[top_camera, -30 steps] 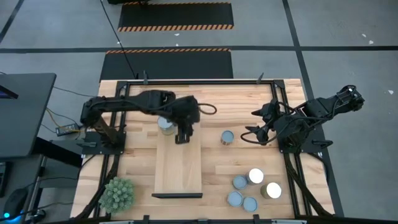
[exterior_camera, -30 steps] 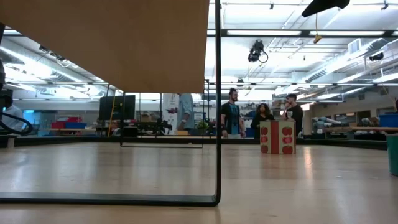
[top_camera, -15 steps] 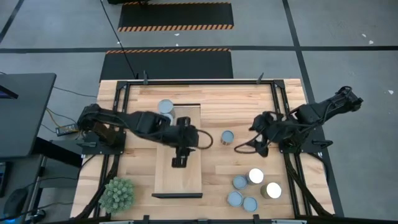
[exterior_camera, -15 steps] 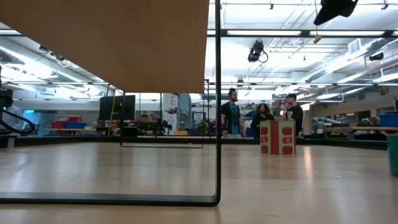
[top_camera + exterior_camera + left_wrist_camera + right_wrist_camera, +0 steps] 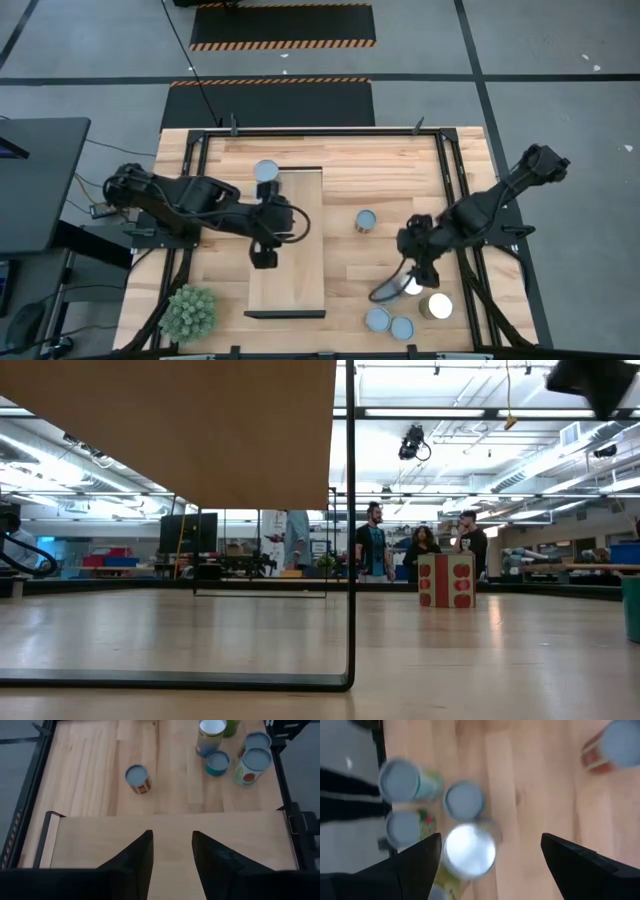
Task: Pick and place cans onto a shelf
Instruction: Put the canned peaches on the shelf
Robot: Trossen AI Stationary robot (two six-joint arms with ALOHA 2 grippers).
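Observation:
The shelf (image 5: pixel 290 270) is a pale board lying along the table's middle; it also shows as the shelf (image 5: pixel 170 827) in the left wrist view. Two cans stand on its far end. My left gripper (image 5: pixel 263 257) hovers open over the shelf's left side, with nothing between the fingers of my left gripper (image 5: pixel 172 852). Another can (image 5: pixel 366 221) stands alone right of the shelf. My right gripper (image 5: pixel 412 262) points down, open, above a cluster of cans (image 5: pixel 400 310) near the front right. A bright-topped can (image 5: pixel 468 849) lies below the gap of my right gripper (image 5: pixel 491 842).
A spiky green plant (image 5: pixel 189 311) stands at the near left corner. Black frame rails (image 5: pixel 445 180) run along the table's sides. In the low view the shelf's underside (image 5: pixel 170 430) and a thin black leg (image 5: pixel 351 540) fill the left; people stand far off in the room.
My left gripper has drawn back from the shelf's far end toward the near edge and the left, rising a little, and a can on the far end now shows. My right gripper has swung toward the near edge and down over the can cluster, tipping to point downward.

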